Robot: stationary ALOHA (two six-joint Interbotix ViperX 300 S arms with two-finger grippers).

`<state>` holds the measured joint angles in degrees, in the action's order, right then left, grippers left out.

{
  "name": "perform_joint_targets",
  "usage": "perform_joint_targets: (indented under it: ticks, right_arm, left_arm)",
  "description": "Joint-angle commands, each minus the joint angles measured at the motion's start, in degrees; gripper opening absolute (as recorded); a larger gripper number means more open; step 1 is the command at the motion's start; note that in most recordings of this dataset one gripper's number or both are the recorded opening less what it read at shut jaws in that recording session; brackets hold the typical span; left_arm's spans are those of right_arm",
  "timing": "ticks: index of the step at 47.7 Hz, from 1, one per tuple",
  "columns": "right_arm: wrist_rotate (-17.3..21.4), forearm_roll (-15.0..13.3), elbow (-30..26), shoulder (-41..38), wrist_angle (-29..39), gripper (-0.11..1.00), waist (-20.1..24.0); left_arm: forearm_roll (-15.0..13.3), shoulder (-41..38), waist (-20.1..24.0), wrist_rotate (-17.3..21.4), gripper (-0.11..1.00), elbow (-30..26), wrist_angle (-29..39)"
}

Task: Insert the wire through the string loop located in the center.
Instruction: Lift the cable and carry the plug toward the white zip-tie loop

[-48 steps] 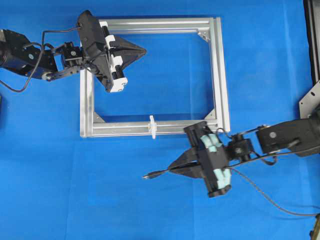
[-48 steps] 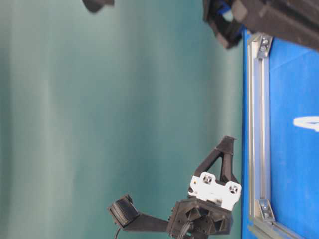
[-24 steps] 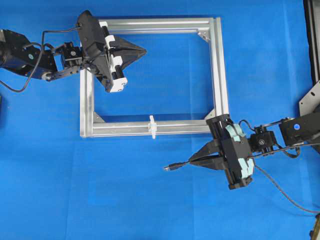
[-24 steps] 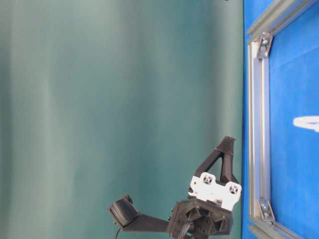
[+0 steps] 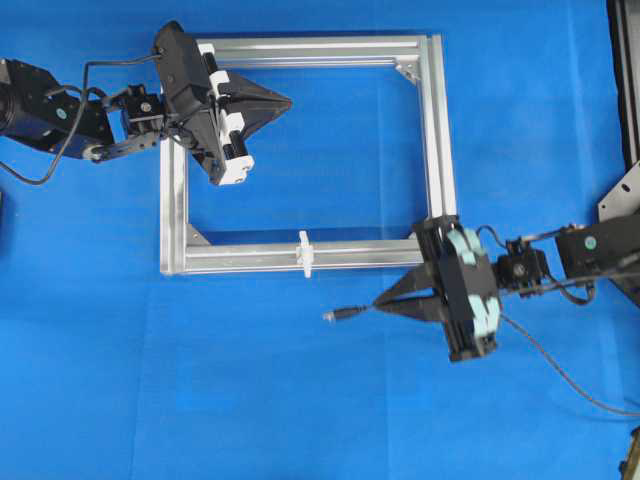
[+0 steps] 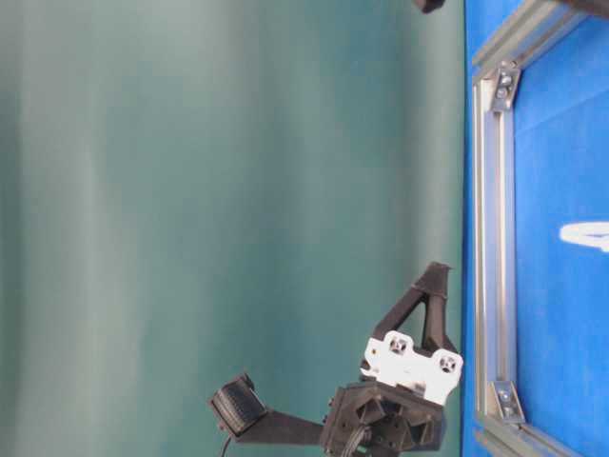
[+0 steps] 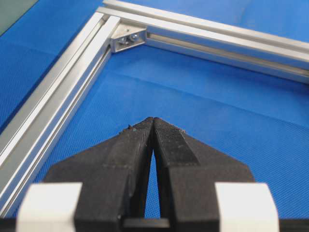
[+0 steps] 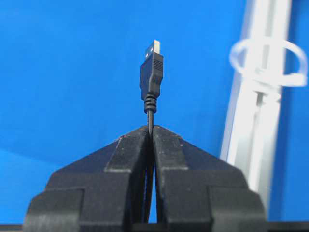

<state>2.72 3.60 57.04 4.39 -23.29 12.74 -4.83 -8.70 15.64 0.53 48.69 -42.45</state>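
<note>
Blue tabletop (image 5: 300, 400): right hand (image 5: 382, 303) clamping wire (image 5: 345, 313) near string loop (image 5: 305, 253).

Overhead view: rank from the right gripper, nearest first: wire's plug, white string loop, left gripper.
From the right gripper:
1. Dark connector plug of the thin black wire, just left of the fingertips.
2. Tiny white string loop, up-left on the silver aluminium frame's lower rail.
3. Left gripper, far up-left.

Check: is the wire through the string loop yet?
Not yet. The wire plug sits outside the frame, apart from the string loop.
</note>
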Motion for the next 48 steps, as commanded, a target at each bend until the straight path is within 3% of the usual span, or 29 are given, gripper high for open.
perform_joint_targets:
  ticks: [1, 17, 48]
  right_arm:
    - [0.00, 0.18, -0.18, 1.14, -0.35, -0.02, -2.11]
    - [0.00, 0.18, 0.26, 1.14, -0.35, -0.02, -8.44]
    - [0.00, 0.18, 0.26, 0.62, -0.62, -0.02, -8.79]
  left_arm:
    - [0.09, 2.02, -0.09, -0.18, 0.00, -0.26, -0.26]
    - [0.09, 2.11, -0.09, -0.18, 0.00, -0.18, -0.26]
    - [0.18, 2.11, -0.09, -0.18, 0.00, -0.18, -0.26]
